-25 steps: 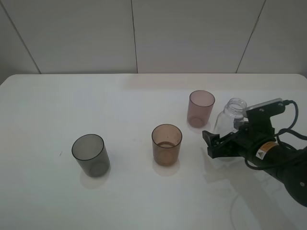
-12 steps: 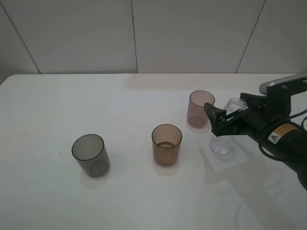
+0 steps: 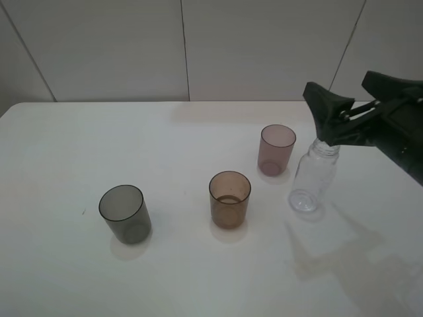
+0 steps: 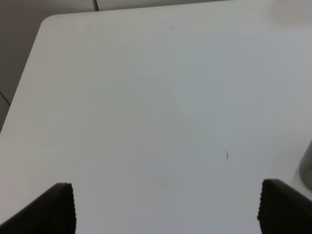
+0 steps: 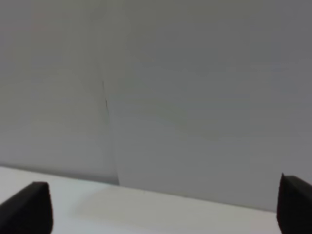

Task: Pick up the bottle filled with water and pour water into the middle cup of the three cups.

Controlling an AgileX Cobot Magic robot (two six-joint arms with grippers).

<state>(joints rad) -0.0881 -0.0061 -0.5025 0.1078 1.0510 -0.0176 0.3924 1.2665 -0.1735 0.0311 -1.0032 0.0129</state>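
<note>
The clear bottle [image 3: 312, 175] stands upright on the white table [image 3: 198, 277], right of the three cups. The amber-brown middle cup [image 3: 230, 198] stands in front and to the left of it. The mauve-pink cup [image 3: 276, 148] is just left of the bottle, and the smoky grey cup [image 3: 123, 212] stands far left. My right gripper [image 3: 357, 105] hangs open and empty in the air above the bottle, clear of it. The right wrist view shows its fingertips [image 5: 27, 204] apart, facing the wall. My left gripper [image 4: 165, 209] is open over bare table and is outside the exterior view.
The grey wall panels [image 3: 185, 46] rise behind the table's far edge. A sliver of the grey cup [image 4: 307, 165] shows at the side of the left wrist view. The table corner [image 4: 46, 22] shows there too.
My right gripper has risen from table height around the bottle to well above it. The bottle stays standing on the table. The cups have not moved.
</note>
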